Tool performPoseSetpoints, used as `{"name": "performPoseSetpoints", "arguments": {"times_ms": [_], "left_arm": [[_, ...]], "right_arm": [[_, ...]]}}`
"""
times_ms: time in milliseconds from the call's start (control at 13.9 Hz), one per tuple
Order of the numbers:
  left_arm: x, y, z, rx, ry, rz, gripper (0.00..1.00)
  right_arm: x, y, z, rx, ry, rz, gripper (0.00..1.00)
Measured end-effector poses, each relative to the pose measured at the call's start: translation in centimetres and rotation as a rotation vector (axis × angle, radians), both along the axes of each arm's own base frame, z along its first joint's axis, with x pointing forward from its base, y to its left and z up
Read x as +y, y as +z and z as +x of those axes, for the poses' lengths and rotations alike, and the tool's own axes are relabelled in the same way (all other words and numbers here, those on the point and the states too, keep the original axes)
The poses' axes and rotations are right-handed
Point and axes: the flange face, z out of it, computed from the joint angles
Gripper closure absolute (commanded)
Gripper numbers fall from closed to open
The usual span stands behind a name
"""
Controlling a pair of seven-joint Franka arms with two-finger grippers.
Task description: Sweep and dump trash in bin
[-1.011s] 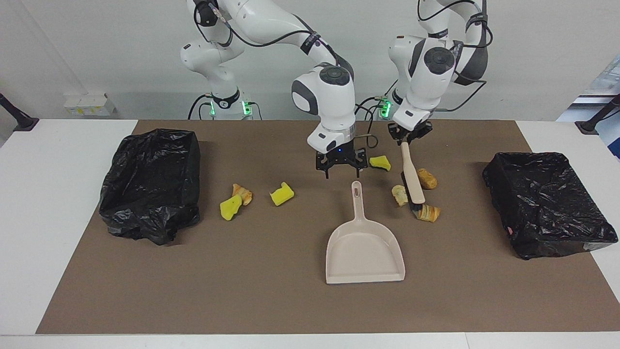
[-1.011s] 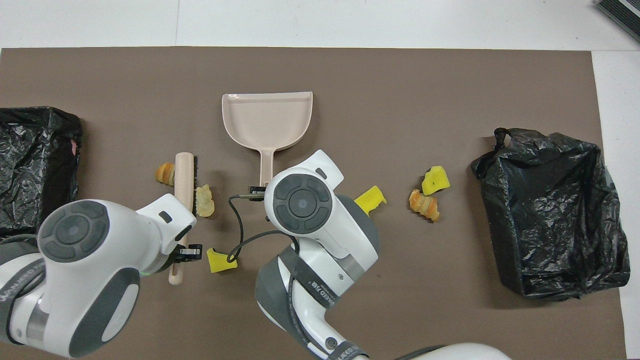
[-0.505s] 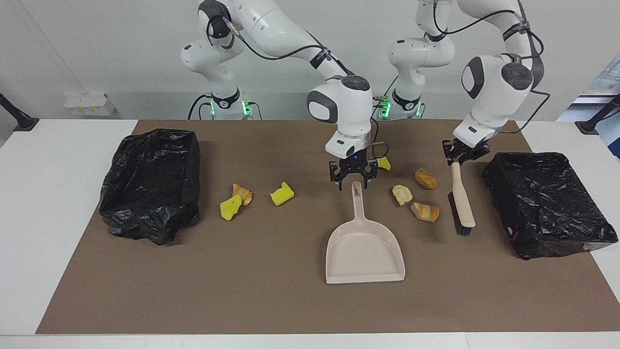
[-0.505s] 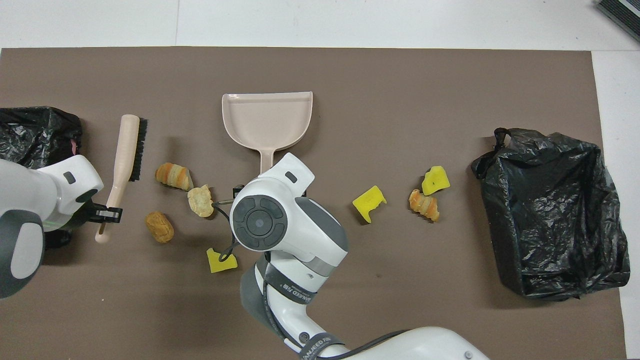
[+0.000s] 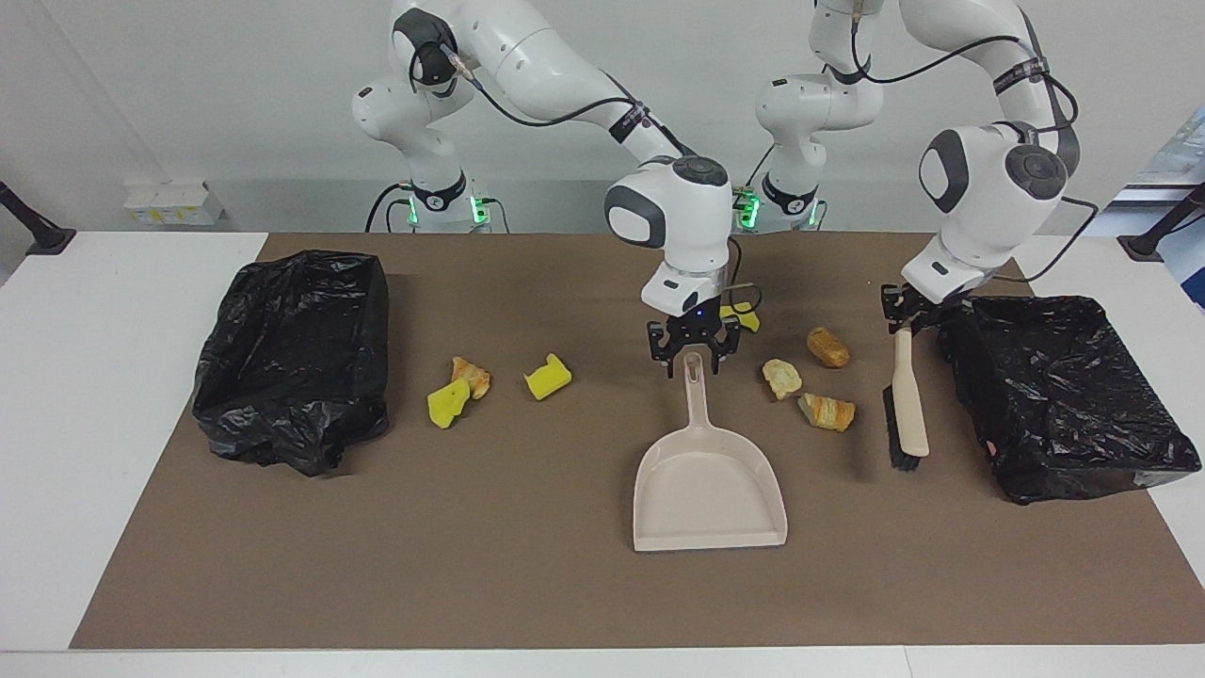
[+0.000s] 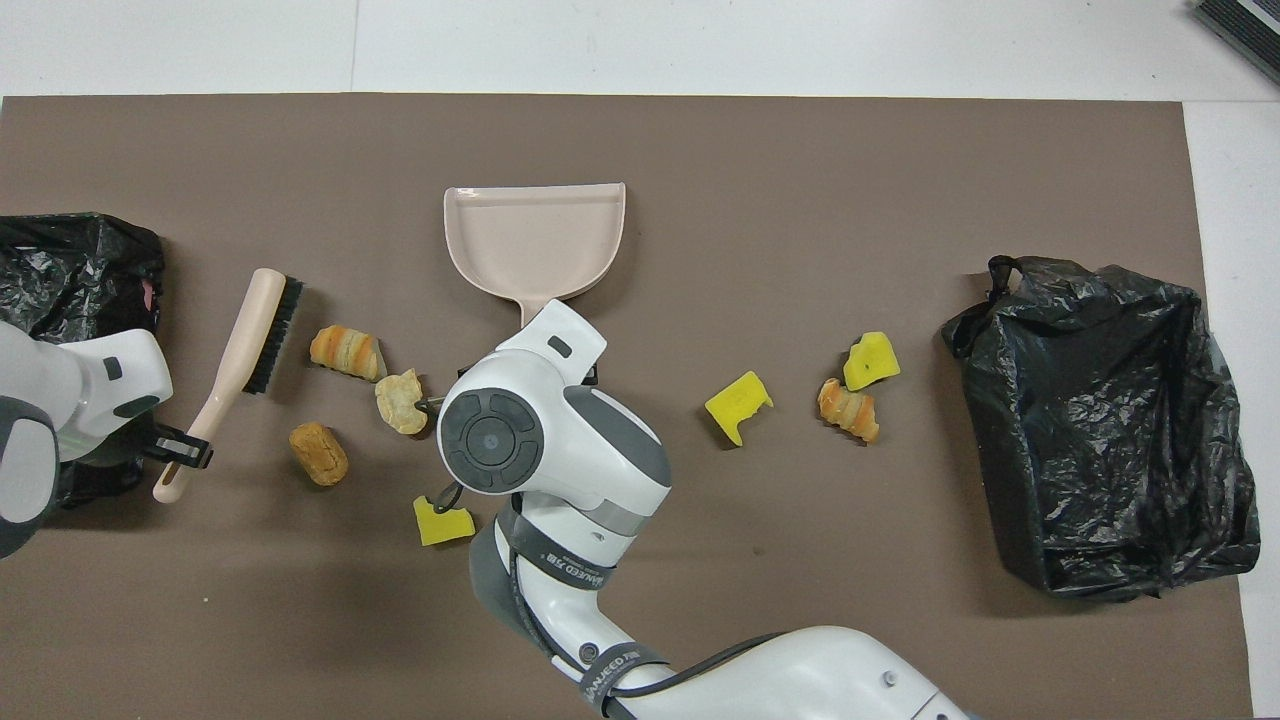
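Observation:
The beige dustpan [image 5: 708, 490] [image 6: 535, 240] lies flat mid-mat. My right gripper [image 5: 694, 356] is open, with one finger on each side of the dustpan's handle end. My left gripper [image 5: 902, 315] [image 6: 185, 450] is shut on the handle of the beige brush [image 5: 908, 405] [image 6: 245, 335], whose bristle end tilts down beside the bin [image 5: 1064, 395] at the left arm's end. Trash is scattered on the mat. Three bread lumps [image 5: 827, 412] [image 6: 346, 350] lie between brush and dustpan. A yellow chunk [image 5: 741, 318] [image 6: 443, 523] lies by my right gripper. Two yellow chunks [image 5: 548, 377] [image 6: 738, 405] and a bread lump [image 5: 471, 377] lie toward the other bin.
A second black-bagged bin [image 5: 292, 358] [image 6: 1100, 420] stands at the right arm's end of the brown mat [image 5: 527, 565]. The bin at the left arm's end [image 6: 70, 290] shows only partly in the overhead view. The right arm's body hides the dustpan handle from above.
My left gripper carried the brush from among the bread lumps toward the bin at the left arm's end. My right gripper came down around the dustpan handle and its fingers narrowed.

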Motion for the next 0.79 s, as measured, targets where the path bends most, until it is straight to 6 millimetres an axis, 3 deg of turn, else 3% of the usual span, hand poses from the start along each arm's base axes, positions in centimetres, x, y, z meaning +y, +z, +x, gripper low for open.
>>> {"name": "performPoseSetpoints", "arguments": {"times_ms": [72, 361, 505, 650, 794], "left_arm": [[-0.8, -0.4, -0.4, 0.016, -0.017, -0.001, 1.00], [-6.5, -0.8, -1.7, 0.071, -0.137, 0.002, 1.00], [-9.3, -0.5, -2.6, 0.113, -0.188, 0.008, 1.00], [-10.8, 1.3, -3.2, 0.125, -0.177, 0.024, 1.00], [-10.6, 4.1, -3.8, 0.108, -0.110, 0.040, 1.00]], "right_arm": [[0.0, 0.0, 0.0, -0.003, 0.001, -0.001, 1.00], [-0.1, 0.2, 0.2, -0.008, 0.001, -0.009, 1.00], [-1.3, 1.6, 1.2, -0.008, -0.028, -0.008, 1.00], [-3.0, 4.6, 1.8, 0.007, -0.064, 0.017, 1.00], [-4.4, 6.9, 1.4, 0.025, -0.017, -0.002, 1.00]]}}
